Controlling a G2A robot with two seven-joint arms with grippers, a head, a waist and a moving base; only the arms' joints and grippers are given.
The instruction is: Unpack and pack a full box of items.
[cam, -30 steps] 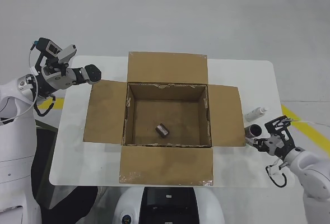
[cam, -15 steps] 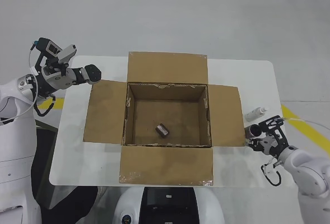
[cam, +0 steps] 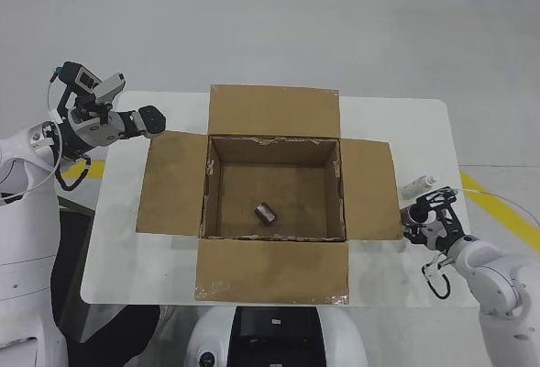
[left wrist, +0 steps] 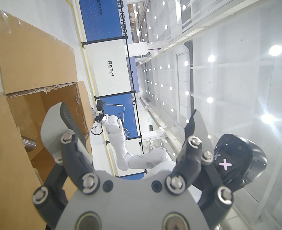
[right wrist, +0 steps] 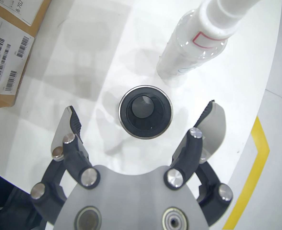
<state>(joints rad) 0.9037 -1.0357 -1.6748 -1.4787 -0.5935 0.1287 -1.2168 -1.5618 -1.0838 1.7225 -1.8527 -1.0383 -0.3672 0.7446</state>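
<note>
Step in hand, likely a pick-up for packing: right gripper (right wrist: pixel 141 110), jaws open and empty, hangs over the upright metal cylinder (right wrist: pixel 145 114) on the table (cam: pixel 407 119) just beside the box (cam: pixel 273 140) (white bottle (right wrist: pixel 193 48) lies close by), so the next move calls for a centred close; left gripper (left wrist: pixel 127 111) open, idle.

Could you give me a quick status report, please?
Left gripper open, empty, beside box. Right gripper open over upright cylinder. Bottle close beside it.
</note>
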